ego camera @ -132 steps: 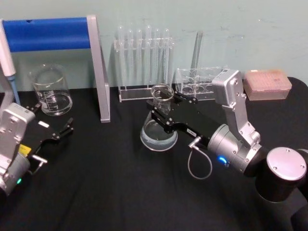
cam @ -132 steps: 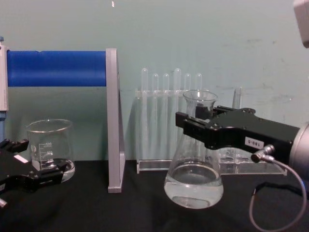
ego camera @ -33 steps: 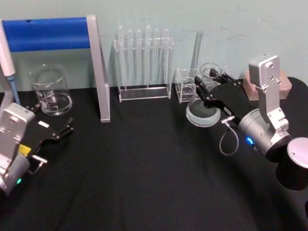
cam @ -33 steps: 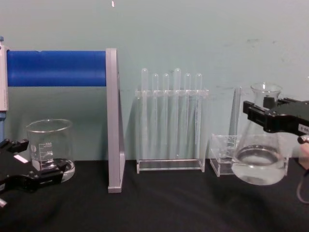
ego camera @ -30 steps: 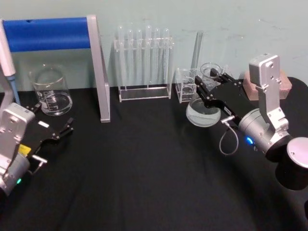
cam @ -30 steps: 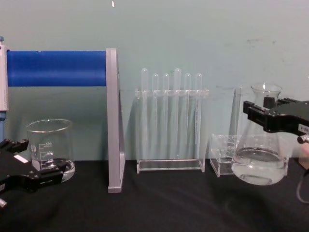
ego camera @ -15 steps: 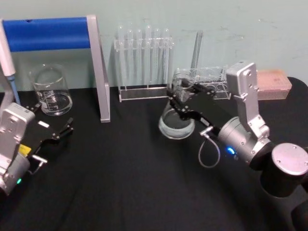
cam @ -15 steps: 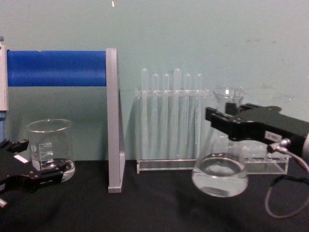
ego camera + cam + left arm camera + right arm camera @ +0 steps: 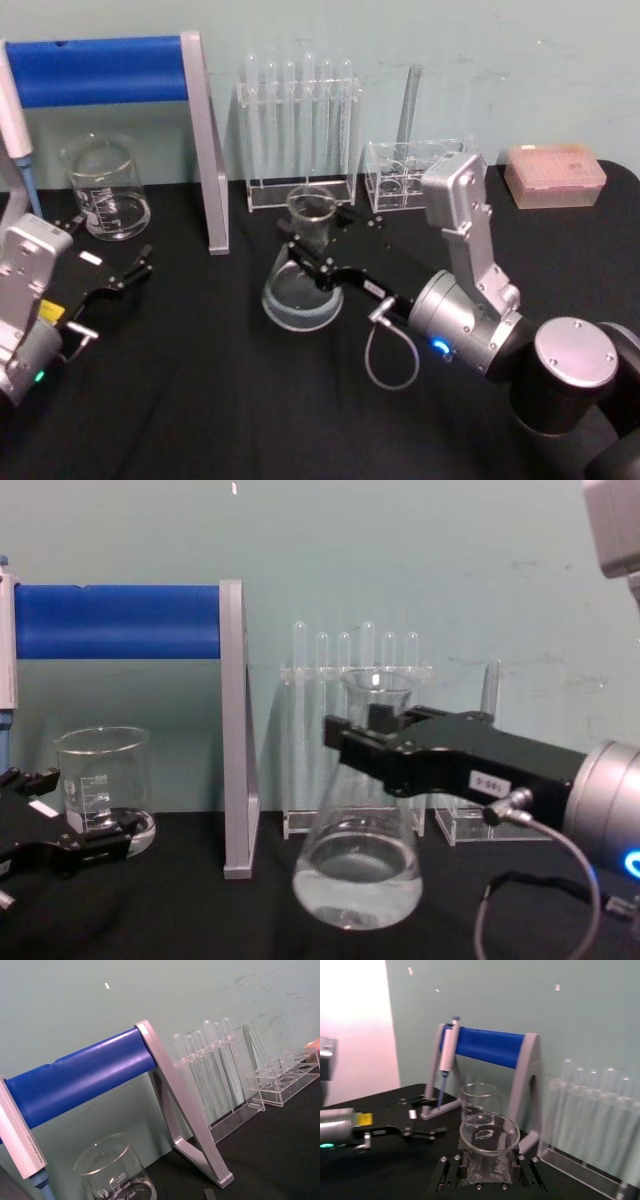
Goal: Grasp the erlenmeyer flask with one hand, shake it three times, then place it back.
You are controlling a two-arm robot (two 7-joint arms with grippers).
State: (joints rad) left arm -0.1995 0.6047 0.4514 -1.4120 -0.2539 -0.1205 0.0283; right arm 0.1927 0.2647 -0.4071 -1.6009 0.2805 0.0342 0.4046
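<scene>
Erlenmeyer flask (image 9: 303,275) clamped at the neck between both fingers (image 9: 350,748) of the right gripper (image 9: 312,240), closed onto the glass just under the flared lip. Long axis near vertical, mouth up, wide round base directly below the fingers; in the head view, base offset slightly toward the robot's left. Clear conical glass with a shallow pool of clear liquid across the bottom. Contact between base and black table (image 9: 200,400): cannot tell. From the chest view: full side profile, liquid level, white number label on the gripper body. From the right wrist view: round open mouth seen from above, and faint white print on the glass between the fingers. Beyond the fingertips in that view: beaker (image 9: 479,1100) and blue-barred stand (image 9: 490,1046) with a pipette (image 9: 446,1055) hung on it. Behind the fingers in the head view: test-tube rack (image 9: 300,130). Well apart from the fingers, near the beaker: left gripper (image 9: 113,240), fingers spread, holding nothing.
</scene>
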